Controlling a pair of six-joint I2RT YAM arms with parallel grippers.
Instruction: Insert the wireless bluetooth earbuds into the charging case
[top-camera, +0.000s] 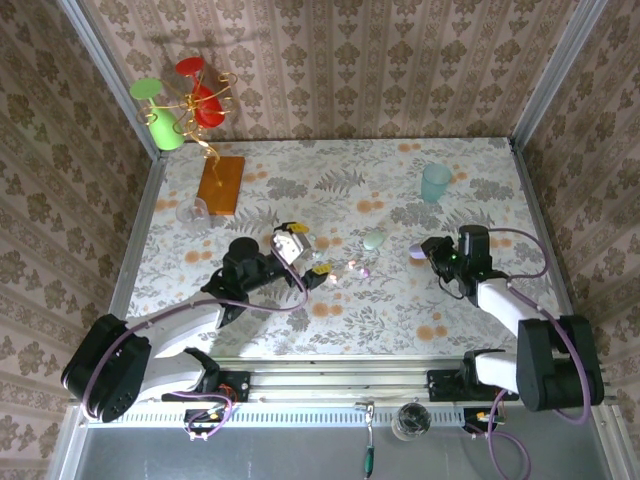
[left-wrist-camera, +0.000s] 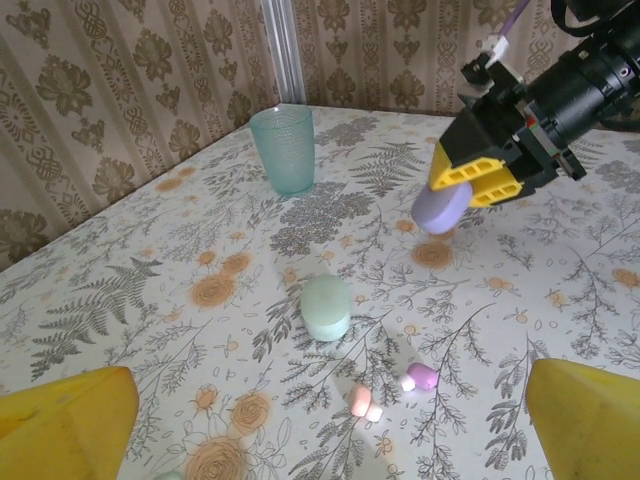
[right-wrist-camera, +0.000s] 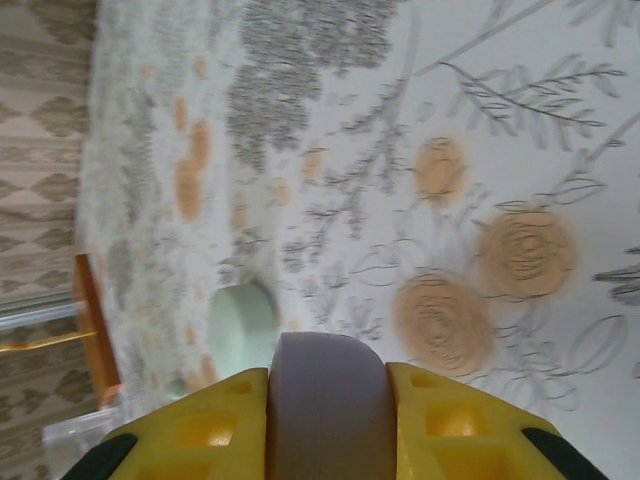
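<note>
R pincer (left-wrist-camera: 478, 180) clamped lilac case (left-wrist-camera: 441, 208) right of mid-table; L pincer (left-wrist-camera: 330, 430) gaped wide over pink earbud (left-wrist-camera: 362, 402), lilac earbud (left-wrist-camera: 420, 377) mid-table. Pick-up step prob; next needed precise pinch.

The lilac case (right-wrist-camera: 325, 400) and mint case (left-wrist-camera: 326, 307) are showing smooth, satin plastic. The pink earbud (left-wrist-camera: 361, 402) and lilac earbud (left-wrist-camera: 420, 377) are gleaming glossy. The teal cup (left-wrist-camera: 283, 148) is looking ribbed, translucent plastic. The yellow fingers (right-wrist-camera: 200, 435) are looking matt plastic.
</note>
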